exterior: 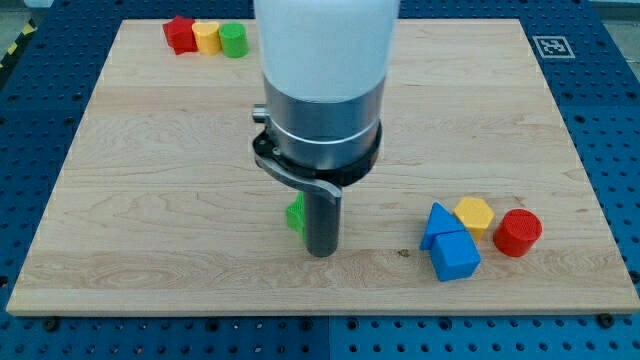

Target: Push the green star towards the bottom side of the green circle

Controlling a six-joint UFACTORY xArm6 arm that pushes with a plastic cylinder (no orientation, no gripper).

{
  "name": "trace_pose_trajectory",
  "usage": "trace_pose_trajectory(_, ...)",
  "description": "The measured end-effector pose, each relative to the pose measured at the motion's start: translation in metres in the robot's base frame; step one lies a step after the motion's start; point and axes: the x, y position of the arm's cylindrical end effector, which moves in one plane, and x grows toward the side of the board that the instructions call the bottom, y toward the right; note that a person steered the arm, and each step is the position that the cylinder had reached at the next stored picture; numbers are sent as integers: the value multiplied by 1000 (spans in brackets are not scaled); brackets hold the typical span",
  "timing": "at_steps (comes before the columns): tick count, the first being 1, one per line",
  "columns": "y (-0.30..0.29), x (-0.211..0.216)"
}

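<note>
1. The wooden board (150,200) is filling most of the view, lying on a blue perforated table (610,120); a small black-and-white marker (551,46) is sitting at the board's top right corner.
2. The arm's white and grey body (322,90) is hanging down from the view's top over the board's middle, blocking whatever lies behind it.
3. The dark rod (322,220) is reaching down from that body, and my tip (321,252) is resting on the board just below centre — a bare rod end, holding nothing and having nothing to open or close.
4. A blue block (455,255), roughly cube-like, is sitting at the lower right, touching a blue triangle (438,220) just above it.
5. A red cylinder (517,232) is standing furthest to the right of that group, just beside a yellow hexagon-like block (474,214).
6. At the top left, three blocks are lining up in a touching row: a red star-like block (180,34), a yellow block (206,37) and the green circle (234,40).
7. The green star (296,215) is showing only as a sliver — it is sitting right against the left side of the rod, mostly hidden, so its shape cannot be confirmed. It is lying well apart from the green circle, far below it and somewhat to the right.
</note>
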Motion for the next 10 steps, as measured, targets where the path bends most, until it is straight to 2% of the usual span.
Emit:
trace_pose_trajectory(1,-42,-11)
trace_pose_trajectory(2,-106,-69)
trace_pose_trajectory(3,-124,-71)
trace_pose_trajectory(4,-119,5)
trace_pose_trajectory(5,-93,54)
trace_pose_trajectory(6,-68,46)
trace_pose_trajectory(8,-126,-46)
trace_pose_trajectory(10,-107,28)
